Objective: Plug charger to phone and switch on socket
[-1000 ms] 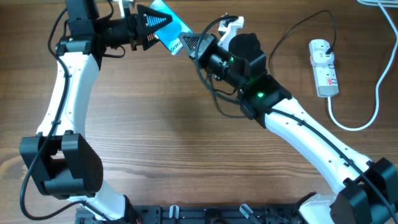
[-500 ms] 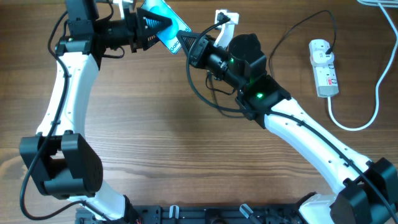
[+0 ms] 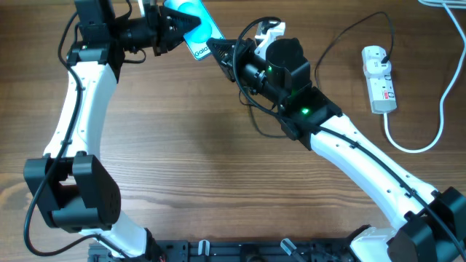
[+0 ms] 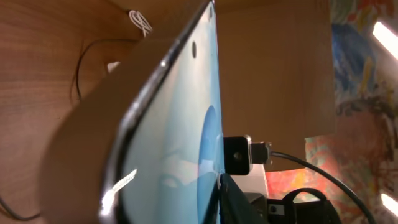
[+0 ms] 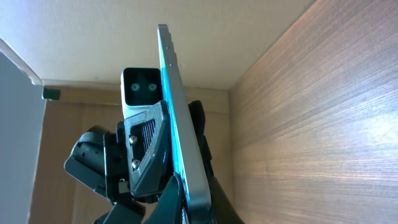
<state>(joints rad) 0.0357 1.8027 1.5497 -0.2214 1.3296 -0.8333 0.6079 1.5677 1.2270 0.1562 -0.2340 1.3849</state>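
The phone [image 3: 191, 22] is held up off the table at the back, light blue screen showing, between my two grippers. My left gripper [image 3: 173, 26] is closing on its upper end. In the left wrist view the phone [image 4: 186, 124] fills the frame, with one dark finger [image 4: 239, 202] pressed on the screen. My right gripper [image 3: 217, 52] is shut on the lower end, and the phone's edge [image 5: 177, 112] stands between its fingers [image 5: 196, 199]. The charger cable [image 3: 348, 34] runs from the socket [image 3: 380, 78] to behind the right arm. Its plug tip cannot be made out.
A thicker white cable [image 3: 429, 124] curves along the right edge from the socket. A loop of black cable [image 3: 251, 110] hangs under the right wrist. The arm bases stand at the front edge.
My left gripper has nearly closed on the phone's upper end. The phone has shifted slightly up and to the left, and the right wrist has turned slightly.
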